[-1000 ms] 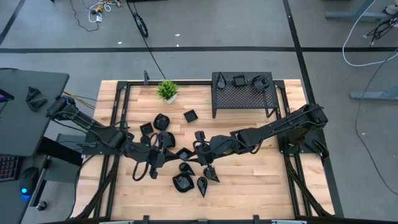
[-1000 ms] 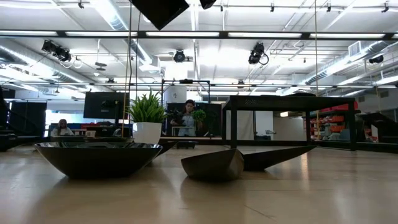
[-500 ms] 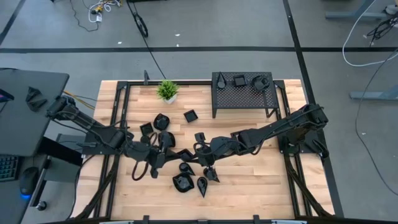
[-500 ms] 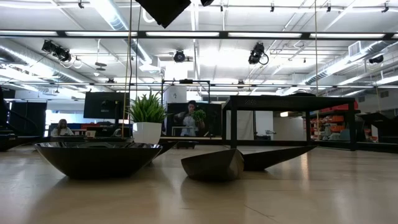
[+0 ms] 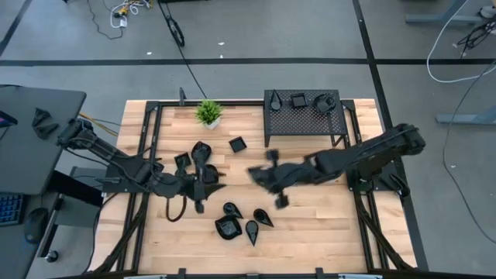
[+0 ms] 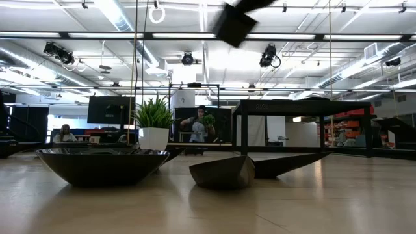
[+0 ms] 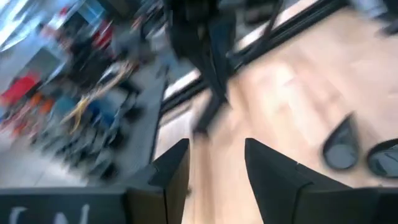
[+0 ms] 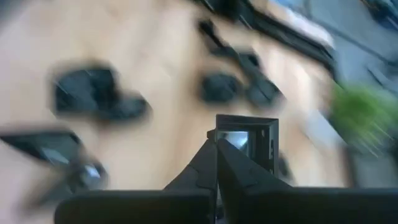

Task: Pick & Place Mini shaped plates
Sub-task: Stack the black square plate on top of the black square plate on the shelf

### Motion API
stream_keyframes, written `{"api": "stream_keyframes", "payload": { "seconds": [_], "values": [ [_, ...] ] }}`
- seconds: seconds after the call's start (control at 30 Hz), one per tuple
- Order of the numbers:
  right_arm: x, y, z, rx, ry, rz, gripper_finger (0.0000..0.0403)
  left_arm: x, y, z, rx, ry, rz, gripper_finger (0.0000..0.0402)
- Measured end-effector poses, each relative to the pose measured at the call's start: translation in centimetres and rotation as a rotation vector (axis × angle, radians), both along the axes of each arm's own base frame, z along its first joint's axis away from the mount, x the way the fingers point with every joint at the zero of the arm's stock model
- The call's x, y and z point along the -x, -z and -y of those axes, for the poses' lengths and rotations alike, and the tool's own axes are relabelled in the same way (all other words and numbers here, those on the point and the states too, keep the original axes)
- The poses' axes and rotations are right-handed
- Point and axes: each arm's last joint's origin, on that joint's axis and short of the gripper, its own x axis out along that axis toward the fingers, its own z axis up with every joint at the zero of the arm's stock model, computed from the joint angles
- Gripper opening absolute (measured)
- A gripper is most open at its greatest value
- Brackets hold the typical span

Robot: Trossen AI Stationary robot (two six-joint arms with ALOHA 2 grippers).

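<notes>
Square mini plate lifted above the table

A square mini plate [image 8: 247, 142] is pinched in the clenched right gripper [image 5: 263, 175] — raised mid-table; the left gripper [image 7: 214, 165] is spread, empty, beside scattered plates [image 5: 240, 221].

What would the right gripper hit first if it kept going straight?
Probably the black mesh rack; but the right gripper, holding a square plate, rides high and might pass over.

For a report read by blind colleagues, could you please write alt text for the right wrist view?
The right gripper is shut on a small square black plate, holding it by its edge above the wooden table. Behind it, blurred by motion, several other dark plates lie on the table, and a green shape, probably the potted plant, shows at one side.
</notes>
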Motion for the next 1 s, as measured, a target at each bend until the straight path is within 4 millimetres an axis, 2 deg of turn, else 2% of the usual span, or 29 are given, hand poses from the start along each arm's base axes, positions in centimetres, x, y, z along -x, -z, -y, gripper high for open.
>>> {"api": "stream_keyframes", "payload": {
  "seconds": [0.17,0.27,0.43,0.63,0.73,0.8,1.0],
  "values": [
    [4.9,-2.7,5.1,0.128,0.195,-0.119,0.0005,0.1,1.6,-0.9,0.12,-0.113,-0.095,0.0154],
    [7.0,-3.7,8.8,0.198,0.253,-0.188,0.0005,-0.2,2.4,-1.3,0.201,-0.138,-0.141,0.0144],
    [8.5,-3.9,15.1,0.331,0.314,-0.311,0.0005,-1.2,3.7,-1.3,0.241,-0.147,-0.188,0.0126],
    [8.8,-2.3,22.3,0.334,0.373,-0.409,0.0005,-2.4,5.5,-1.2,0.21,-0.17,-0.251,0.011],
    [8.7,-1.3,24.4,0.303,0.369,-0.415,0.0005,-2.8,6.3,-1.0,0.197,-0.174,-0.275,0.0106],
    [8.5,-0.7,25.2,0.291,0.351,-0.436,0.0005,-3.0,6.6,-1.0,0.192,-0.176,-0.284,0.0103],
    [8.2,0.9,26.1,0.255,0.29,-0.506,0.0007,-3.1,6.8,-0.9,0.211,-0.183,-0.28,0.0103]
  ]
}}
